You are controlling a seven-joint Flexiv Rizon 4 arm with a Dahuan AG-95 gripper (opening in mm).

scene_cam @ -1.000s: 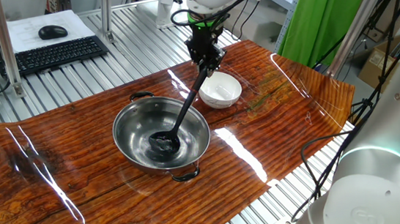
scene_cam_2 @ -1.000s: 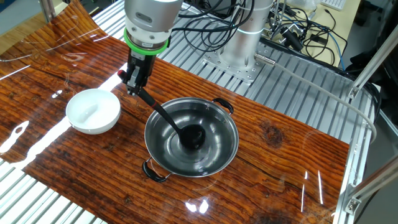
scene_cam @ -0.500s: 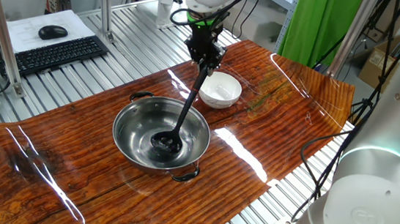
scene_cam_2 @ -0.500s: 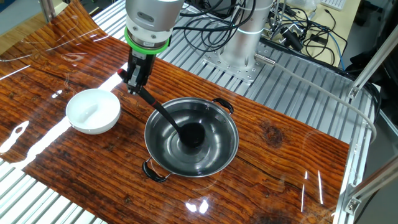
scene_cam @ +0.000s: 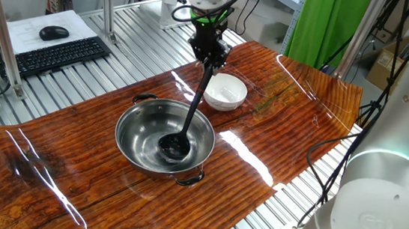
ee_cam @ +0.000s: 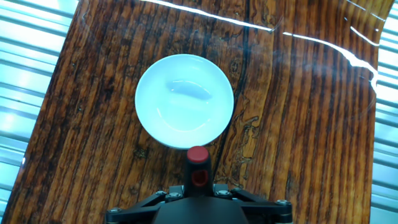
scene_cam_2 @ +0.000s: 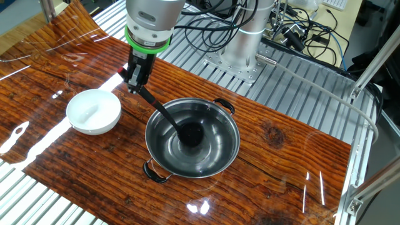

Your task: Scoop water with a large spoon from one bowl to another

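Note:
The steel bowl (scene_cam: 140, 128) (scene_cam_2: 222, 125) sits mid-table on the wooden board. The black ladle (scene_cam: 189, 114) (scene_cam_2: 164, 114) slants down into it, its scoop (scene_cam: 171, 145) (scene_cam_2: 192, 132) low inside the bowl. Any water shows only as a faint shine. My gripper (scene_cam: 209, 50) (scene_cam_2: 135, 78) is shut on the ladle's handle end, above the gap between the two bowls. The white bowl (scene_cam: 225, 93) (scene_cam_2: 94, 111) (ee_cam: 184, 101) stands beside the steel one. In the hand view the handle's red-tipped end (ee_cam: 198, 155) sticks out over the white bowl's near rim.
A keyboard (scene_cam: 56, 55) and mouse (scene_cam: 53, 32) lie on the slatted bench behind the board. A second robot arm (scene_cam: 390, 164) stands at the front right. The arm's base (scene_cam_2: 247, 37) and cables sit behind the board in the other fixed view.
The gripper has risen slightly and the ladle's scoop has shifted a little across the steel bowl's bottom. The bowls have not moved.

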